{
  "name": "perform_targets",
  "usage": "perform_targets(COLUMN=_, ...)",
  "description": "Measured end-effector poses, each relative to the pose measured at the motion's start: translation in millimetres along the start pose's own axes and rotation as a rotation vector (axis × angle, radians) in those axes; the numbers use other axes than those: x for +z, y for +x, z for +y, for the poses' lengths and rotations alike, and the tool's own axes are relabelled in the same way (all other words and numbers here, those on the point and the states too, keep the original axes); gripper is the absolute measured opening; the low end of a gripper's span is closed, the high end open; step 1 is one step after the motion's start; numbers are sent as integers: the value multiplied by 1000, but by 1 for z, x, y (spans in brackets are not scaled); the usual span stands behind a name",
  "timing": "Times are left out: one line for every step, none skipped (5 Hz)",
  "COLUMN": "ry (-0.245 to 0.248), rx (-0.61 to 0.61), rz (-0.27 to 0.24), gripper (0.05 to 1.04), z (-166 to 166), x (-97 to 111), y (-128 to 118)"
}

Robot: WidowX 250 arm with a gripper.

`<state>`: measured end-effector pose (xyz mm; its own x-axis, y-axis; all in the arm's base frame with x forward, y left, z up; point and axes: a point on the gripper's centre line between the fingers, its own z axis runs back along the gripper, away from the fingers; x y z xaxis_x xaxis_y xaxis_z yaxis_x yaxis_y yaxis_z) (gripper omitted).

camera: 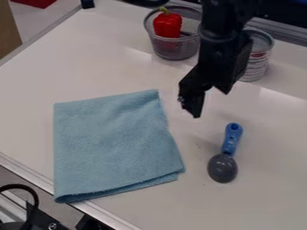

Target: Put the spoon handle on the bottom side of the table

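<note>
The gripper [212,104] hangs over the upper middle of the table [269,188], its two fingers apart and nothing between them. Below it and slightly right lies a spoon [222,168] with a dark grey bowl. Its blue handle [233,134] points toward the top of the view, and the bowl is toward the bottom. Gripper and spoon are apart.
A folded light blue cloth [114,146] lies left of the spoon. At the back, a mesh basket [174,48] holds a red pepper [168,24], and a can [258,65] stands behind the arm, partly hidden by it. The table's metal edge [99,213] runs along the lower left.
</note>
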<state>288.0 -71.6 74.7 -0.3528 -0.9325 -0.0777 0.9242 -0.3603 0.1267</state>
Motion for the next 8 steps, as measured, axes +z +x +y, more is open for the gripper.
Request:
perform_targets(ry=6, rx=-248, rz=1, gripper=999, z=-1, x=-3, y=10)
perform_targets(ry=76, rx=-488, rz=-32, gripper=999, z=-1, x=-12, y=20)
perform_targets(ry=134, rx=-728, rz=-110, gripper=999, z=2, x=-6, y=27)
perform_targets(ry=156, rx=-886, rz=-100, gripper=999, z=4, x=-7, y=31)
perform_targets(ry=81, rx=-910, rz=-85, gripper=999, z=-2, x=-22, y=36)
perform_targets(ry=48, rx=-911, rz=-37, gripper=999, z=-1, x=-30, y=44)
perform_targets(ry=32, rx=-894, rz=10, gripper=955, z=1, x=-36, y=50)
perform_targets(ry=11, rx=-881, rz=19, gripper=681, z=2, x=-39, y=54)
